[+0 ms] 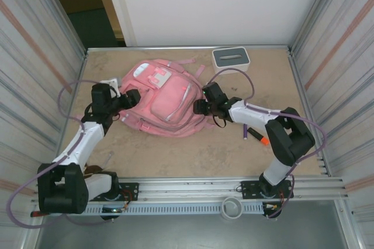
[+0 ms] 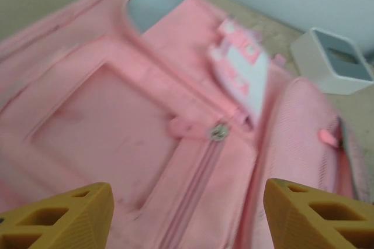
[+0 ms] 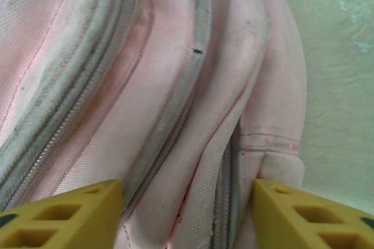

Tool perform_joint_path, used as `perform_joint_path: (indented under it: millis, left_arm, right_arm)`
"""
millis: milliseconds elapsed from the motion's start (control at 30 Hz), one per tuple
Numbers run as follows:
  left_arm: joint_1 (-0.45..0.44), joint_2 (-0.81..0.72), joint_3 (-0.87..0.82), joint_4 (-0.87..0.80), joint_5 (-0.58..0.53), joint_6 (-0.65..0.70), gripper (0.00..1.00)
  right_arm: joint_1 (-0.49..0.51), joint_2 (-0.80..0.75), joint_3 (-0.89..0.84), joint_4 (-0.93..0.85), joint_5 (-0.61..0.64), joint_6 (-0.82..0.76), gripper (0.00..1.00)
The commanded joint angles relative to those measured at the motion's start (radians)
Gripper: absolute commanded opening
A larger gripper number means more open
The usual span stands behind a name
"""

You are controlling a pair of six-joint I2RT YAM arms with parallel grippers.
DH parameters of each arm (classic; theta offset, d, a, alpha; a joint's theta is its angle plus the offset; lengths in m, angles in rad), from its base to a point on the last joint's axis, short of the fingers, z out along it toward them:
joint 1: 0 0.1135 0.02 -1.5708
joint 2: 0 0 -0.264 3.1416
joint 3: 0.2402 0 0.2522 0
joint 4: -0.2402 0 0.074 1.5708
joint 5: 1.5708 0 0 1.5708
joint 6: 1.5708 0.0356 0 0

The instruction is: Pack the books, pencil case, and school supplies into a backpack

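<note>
Backpack (image 1: 166,100) first: big pink one, lying flat front-up around the middle of the surface (image 1: 175,161), a bit toward the far side. From the left wrist view the zips on the front pockets look closed, zip pull (image 2: 219,132) sitting at the end of its track. I can't spot any compartment gaping open, so I can't tell whether anything is inside.

Left claw (image 1: 133,98) is at the bag's left edge. Its fingers stand wide apart over the front pocket with nothing between them, so it isn't holding anything (image 2: 187,193). Right claw (image 1: 198,107) is at the bag's right edge, partly closed. There's pink fabric and zip seams under and between the fingers, and it looks pinched on the bunched fabric.

White box (image 1: 231,58) with the grey slotted top sits at the far edge, just beyond the bag.

Orange-tipped marker (image 1: 259,137) and the purple pen (image 1: 244,133) lie loose on the surface to the right of the bag, close together.

My read: packing isn't finished. At least those two need to go in, and a pocket has to be opened for them.
</note>
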Motion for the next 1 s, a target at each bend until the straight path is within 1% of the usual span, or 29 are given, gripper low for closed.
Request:
perform_joint_path:
  millis: [0, 100, 233, 333, 400, 500, 533, 633, 700, 767, 867, 967]
  left_arm:
    - [-0.001, 0.026, -0.031, -0.011, 0.040, -0.061, 0.69]
    - [-0.032, 0.048, -0.075, 0.019, 0.068, -0.088, 0.69]
    - [-0.133, 0.051, -0.108, 0.028, 0.036, -0.098, 0.68]
    - [-0.244, 0.048, -0.127, 0.061, 0.025, -0.117, 0.68]
    - [-0.337, 0.050, -0.130, 0.082, 0.018, -0.127, 0.67]
    - [-0.455, 0.025, -0.113, 0.084, -0.002, -0.091, 0.67]
    - [-0.480, 0.006, -0.105, 0.074, -0.016, -0.066, 0.67]
    - [-0.536, -0.076, -0.069, 0.005, -0.116, 0.061, 0.67]
    - [-0.549, -0.141, -0.049, -0.042, -0.198, 0.162, 0.67]
    - [-0.549, -0.190, -0.039, -0.055, -0.256, 0.255, 0.68]
    - [-0.548, -0.236, -0.041, -0.037, -0.296, 0.416, 0.69]
    - [-0.548, -0.240, -0.025, -0.038, -0.289, 0.581, 0.70]
  right_arm:
    - [-0.028, 0.051, 0.035, 0.034, 0.015, 0.003, 0.47]
    - [-0.057, 0.086, 0.063, 0.065, -0.007, 0.004, 0.41]
    - [-0.099, 0.149, 0.144, 0.079, -0.048, -0.007, 0.39]
    - [-0.128, 0.221, 0.251, 0.054, -0.104, -0.025, 0.37]
    - [-0.143, 0.261, 0.335, 0.012, -0.131, -0.048, 0.36]
    - [-0.156, 0.276, 0.429, -0.061, -0.159, -0.085, 0.37]
    - [-0.156, 0.269, 0.440, -0.075, -0.155, -0.096, 0.38]
    - [-0.155, 0.213, 0.422, -0.104, -0.134, -0.119, 0.43]
    - [-0.153, 0.155, 0.371, -0.104, -0.127, -0.122, 0.47]
    - [-0.146, 0.097, 0.307, -0.094, -0.125, -0.118, 0.51]
    - [-0.129, 0.027, 0.214, -0.084, -0.131, -0.102, 0.54]
    - [-0.112, -0.021, 0.141, -0.055, -0.164, -0.069, 0.56]
